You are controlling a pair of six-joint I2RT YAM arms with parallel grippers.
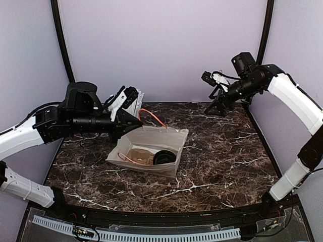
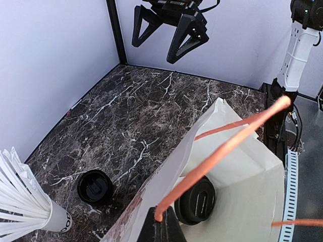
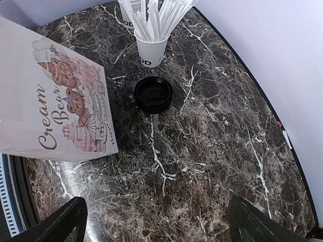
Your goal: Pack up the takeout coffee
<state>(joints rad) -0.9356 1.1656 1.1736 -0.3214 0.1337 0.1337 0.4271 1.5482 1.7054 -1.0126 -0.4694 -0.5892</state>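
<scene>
takeout coffee point(image 1: 164, 157) lies inside the paper bag point(image 1: 151, 135) mid-worktop point(image 1: 227, 151) (its black lid and brown cup body show). left end effector point(image 1: 137, 121) is clamped on the bag's far rim. right end effector point(image 1: 217, 108) hangs far right, fingers apart.

Takeout coffee point(image 2: 196, 200) down inside the paper bag point(image 2: 252, 171), I see its black lid and brown cup body

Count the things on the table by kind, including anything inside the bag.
bag: 1
coffee, inside the bag: 1
black lid, loose on the table: 1
straw cup: 1
white cup behind it, mostly cut off: 1
Total: 5
</scene>
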